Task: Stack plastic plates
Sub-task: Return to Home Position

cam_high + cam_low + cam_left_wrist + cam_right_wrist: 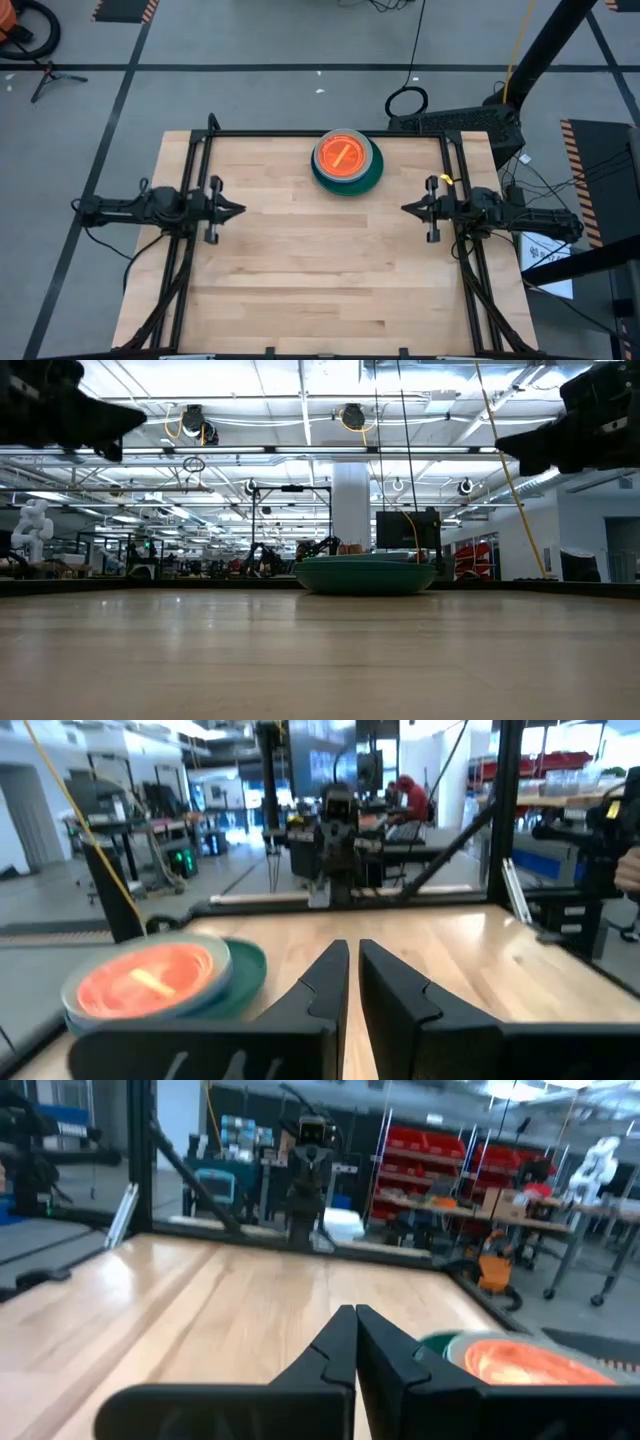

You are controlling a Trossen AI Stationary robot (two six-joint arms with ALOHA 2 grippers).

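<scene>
The plastic plates [347, 160] stand in one stack near the middle of the table's far edge. A translucent orange plate is on top and a dark green one [365, 575] is at the bottom, resting on the wood. The stack also shows in the left wrist view [160, 980] and the right wrist view [520, 1360]. My left gripper [240, 210] hovers at the table's left side, shut, pointing level toward the middle. My right gripper [405, 208] hovers at the right side, shut, facing it. Both are well clear of the stack and hold nothing.
A black metal frame [320, 133] runs along the far edge and down both sides of the table. Bare wood [320, 270] lies between the two grippers and toward the near edge. A cable loop [407, 100] lies on the floor beyond the far edge.
</scene>
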